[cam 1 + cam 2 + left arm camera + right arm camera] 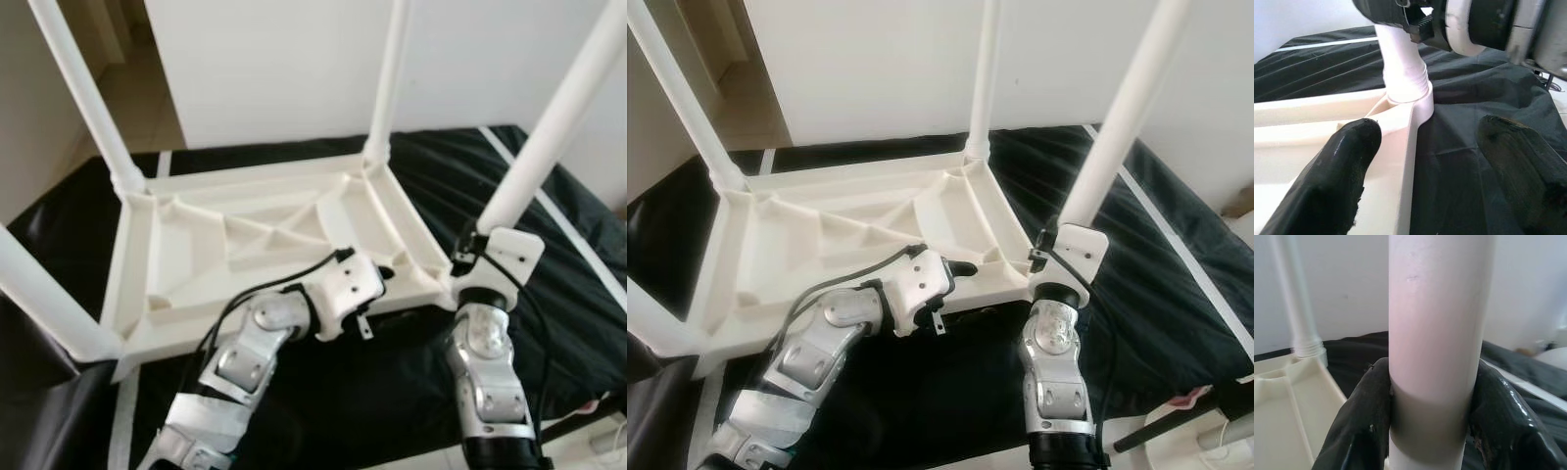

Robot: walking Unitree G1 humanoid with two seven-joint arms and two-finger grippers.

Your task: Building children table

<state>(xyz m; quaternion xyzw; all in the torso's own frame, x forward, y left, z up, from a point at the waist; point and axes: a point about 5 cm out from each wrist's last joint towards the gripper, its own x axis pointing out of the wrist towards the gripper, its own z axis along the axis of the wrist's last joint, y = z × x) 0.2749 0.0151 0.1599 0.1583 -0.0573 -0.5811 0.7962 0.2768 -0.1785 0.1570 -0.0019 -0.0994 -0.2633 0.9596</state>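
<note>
A white plastic children's table (pixel 265 235) lies upside down on a black cloth, its legs pointing up. My right gripper (pixel 1431 416) is shut around the near-right leg (pixel 558 117) just above its socket, its black fingers (pixel 1359 426) pressed on either side of the tube. My left gripper (pixel 1430 129) is open at the table's near rim, close to that same corner. One of its fingers (pixel 1347 161) sits over the rim and the other hangs over the cloth. The leg's ribbed base (pixel 1405 81) stands just ahead of it.
The other legs rise at the far left (pixel 83 93), far right (pixel 389 78) and near left (pixel 44 294). The black cloth (pixel 392 392) covers the low platform under the table. A white wall (pixel 294 69) stands behind. Small items lie on the floor at the lower right (pixel 1205 431).
</note>
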